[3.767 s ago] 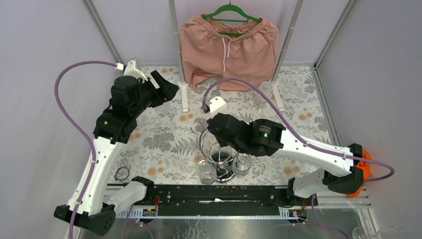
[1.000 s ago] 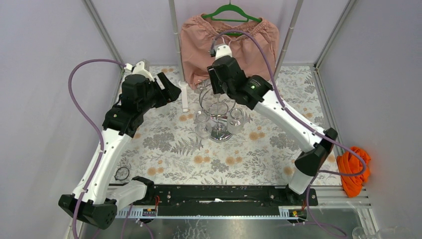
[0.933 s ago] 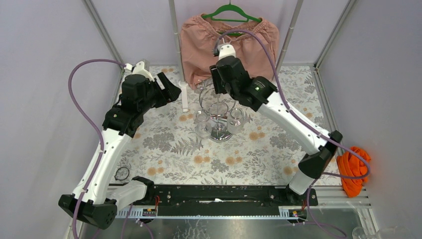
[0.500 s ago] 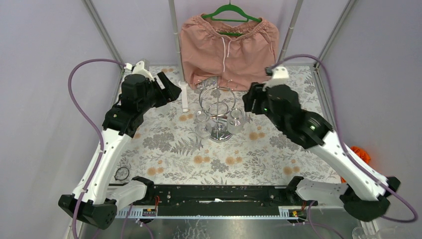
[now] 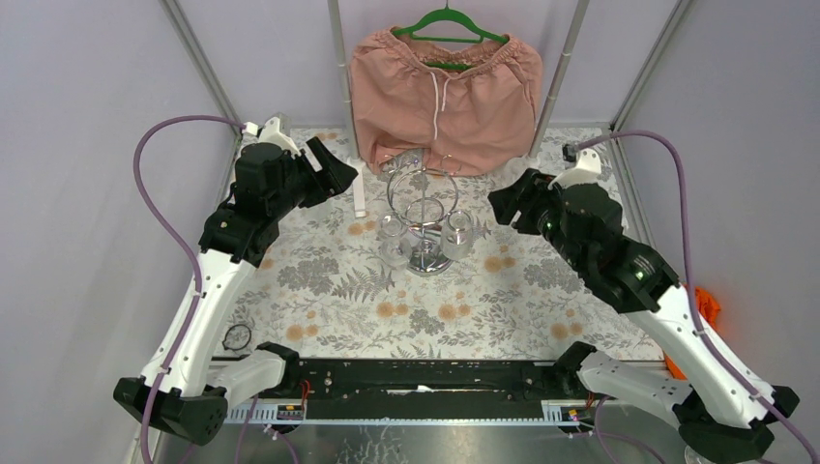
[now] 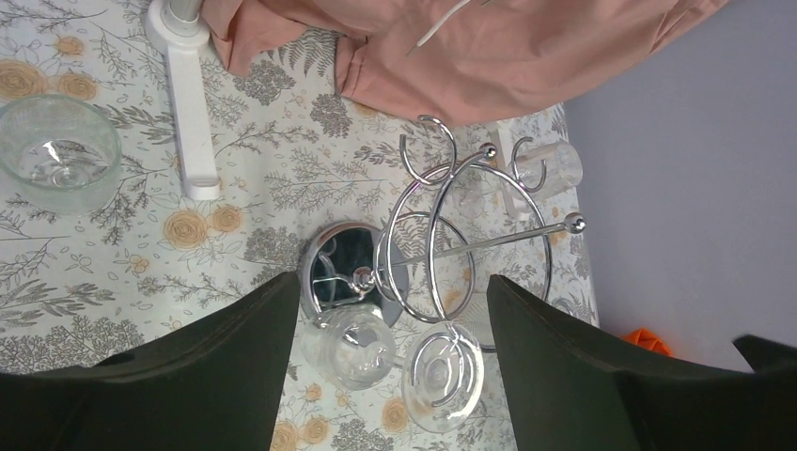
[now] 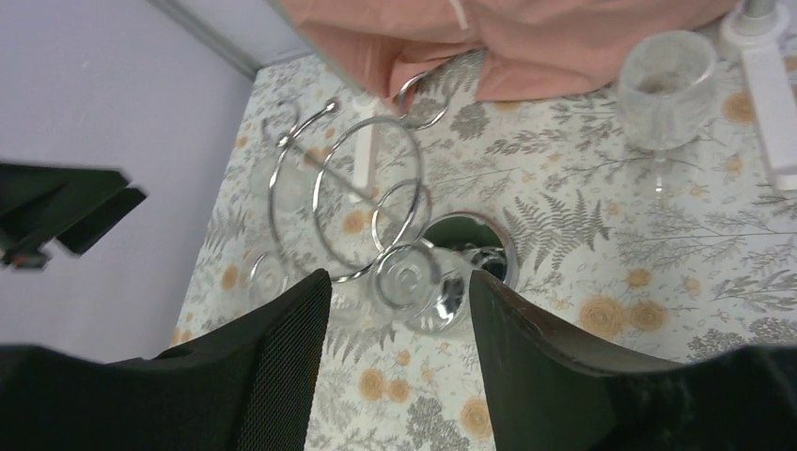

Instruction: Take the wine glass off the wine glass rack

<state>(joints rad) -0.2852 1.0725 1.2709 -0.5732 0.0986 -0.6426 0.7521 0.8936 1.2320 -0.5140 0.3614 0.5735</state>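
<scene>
Rack [image 5: 423, 203]: set mid-table [image 5: 319, 280], in front of hung pink shorts [image 5: 440, 87]. Left glass [image 5: 392, 239] and right glass [image 5: 456, 232] are hung inverted from it, either side of the base. Left gripper [image 5: 336, 170]: jaws spread, nothing held, kept apart at rack's left. Right gripper [image 5: 505, 196]: jaws spread, nothing held, kept apart at rack's right.

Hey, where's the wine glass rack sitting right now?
In the top view the wine glass rack stands mid-table toward the far side, just in front of the hanging pink shorts, between the left gripper and the right gripper.
</scene>
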